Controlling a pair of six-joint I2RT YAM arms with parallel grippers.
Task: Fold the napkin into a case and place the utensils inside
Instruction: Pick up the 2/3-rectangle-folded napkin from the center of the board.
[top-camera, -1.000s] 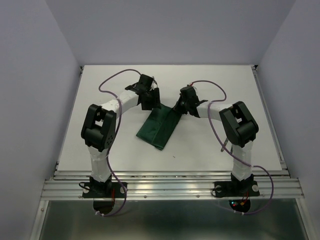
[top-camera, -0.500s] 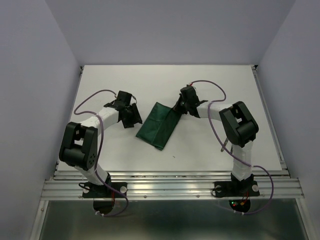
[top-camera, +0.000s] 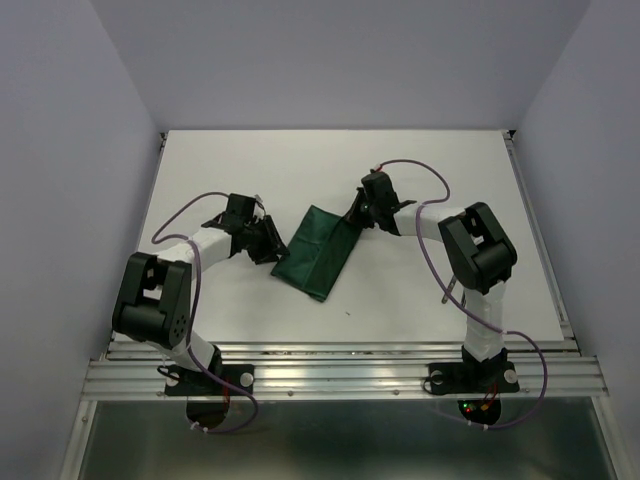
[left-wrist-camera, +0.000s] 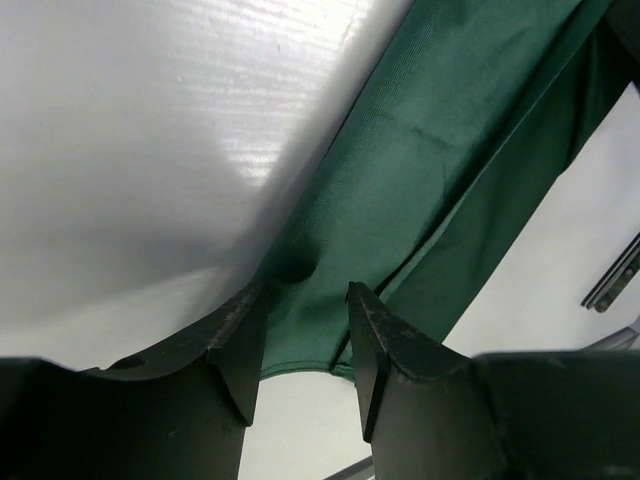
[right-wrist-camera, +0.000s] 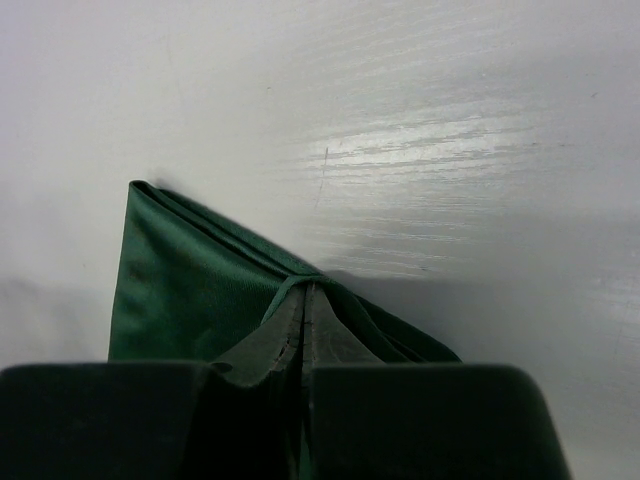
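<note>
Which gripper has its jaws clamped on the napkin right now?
The right gripper: its jaws are shut on a pinched fold of the napkin. The left gripper has its jaws apart over the cloth's other end.

My white table, one folded dark green napkin flat on it, centre of frame.

The dark green napkin lies folded into a long diagonal strip, its far corner raised.
</note>
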